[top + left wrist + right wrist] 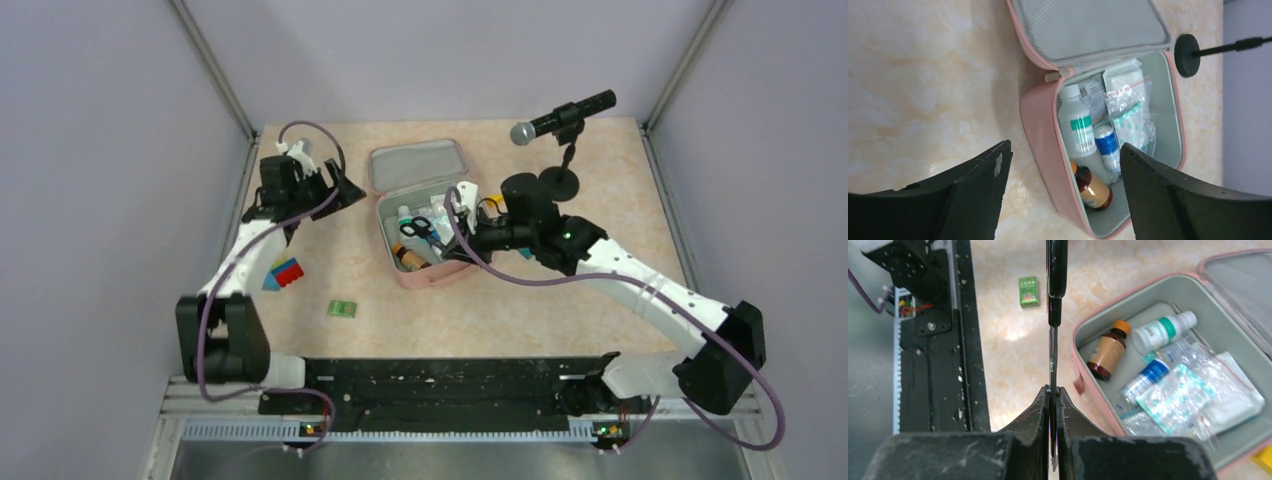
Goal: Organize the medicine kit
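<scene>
**Inspector:** Where is the case lying?

**Arm:** The medicine kit (415, 166) is sitting open in the middle of the table. Its lid is folded back flat toward the far wall and its tray is facing up. An amber bottle (1108, 352), a white bottle (1162, 331) with a green label and some sealed clear packets (1193, 390) are lying inside.

**Inspector:** And your hands?

**Arm:** My right gripper (1052, 395) is clamping fully closed on the scissors (1056, 275). It is pinching the thin blades, and the black handles are sticking out ahead. From overhead they are hanging over the tray. My left gripper (1065, 146) is standing wide open and holding nothing. It is hovering just left of the kit, looking down on the pink side wall.

**Inspector:** How are you rating the case for handling?

**Arm:** I am judging it soft and light in itself, though the bottles are adding weight low in the tray. I expect the fabric walls to give under a pinch, and the lid would likely flop on its hinge rather than carry any load. The loose contents could roll if the tray tips.

**Inspector:** Recommended hold?

**Arm:** I am favouring the upper rim of the left wall, one finger inside and one outside, near a rounded corner where the zip band probably stiffens it. I am ruling out the lid edge, except for folding it shut.
</scene>
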